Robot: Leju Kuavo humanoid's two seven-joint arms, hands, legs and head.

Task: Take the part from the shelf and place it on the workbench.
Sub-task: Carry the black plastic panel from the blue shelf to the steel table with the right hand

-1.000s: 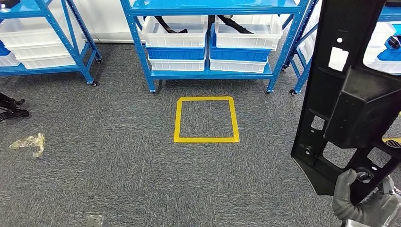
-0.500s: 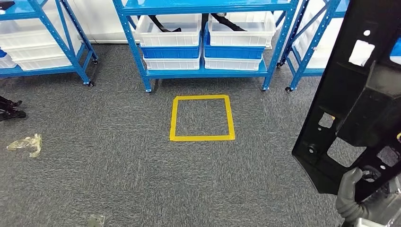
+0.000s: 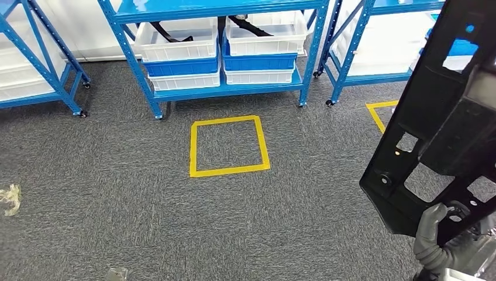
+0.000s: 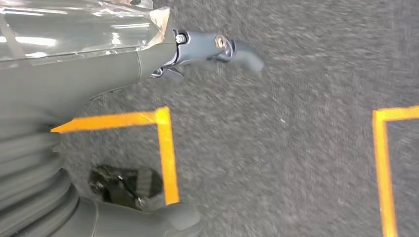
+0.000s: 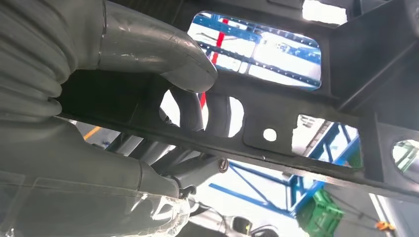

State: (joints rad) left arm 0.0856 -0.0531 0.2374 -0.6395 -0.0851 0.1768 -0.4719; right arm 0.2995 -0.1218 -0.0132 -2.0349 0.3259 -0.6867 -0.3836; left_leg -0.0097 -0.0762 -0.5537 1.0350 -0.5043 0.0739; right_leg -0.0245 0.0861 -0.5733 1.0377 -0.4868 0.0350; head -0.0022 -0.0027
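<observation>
The part point(image 3: 447, 111) is a long black plastic frame with cut-out windows, standing tilted at the right edge of the head view. My right hand point(image 3: 437, 241) grips its lower end from below. In the right wrist view my right hand point(image 5: 123, 54) wraps around a bar of the part point(image 5: 296, 123), thumb on one side and fingers through an opening. My left hand point(image 4: 99, 74) hangs over grey carpet, fingers apart and holding nothing.
A blue shelf point(image 3: 225, 91) ahead holds white and blue bins, some with black parts. More blue shelves stand at the left point(image 3: 41, 70) and right point(image 3: 362, 76). A yellow tape square point(image 3: 228, 146) marks the carpet, with another tape corner point(image 3: 379, 111) further right. A plastic scrap point(image 3: 9, 199) lies at the left.
The camera has turned to the right, so shelves and tape square have slid left and a second tape mark has come into view. My right hand still holds the part.
</observation>
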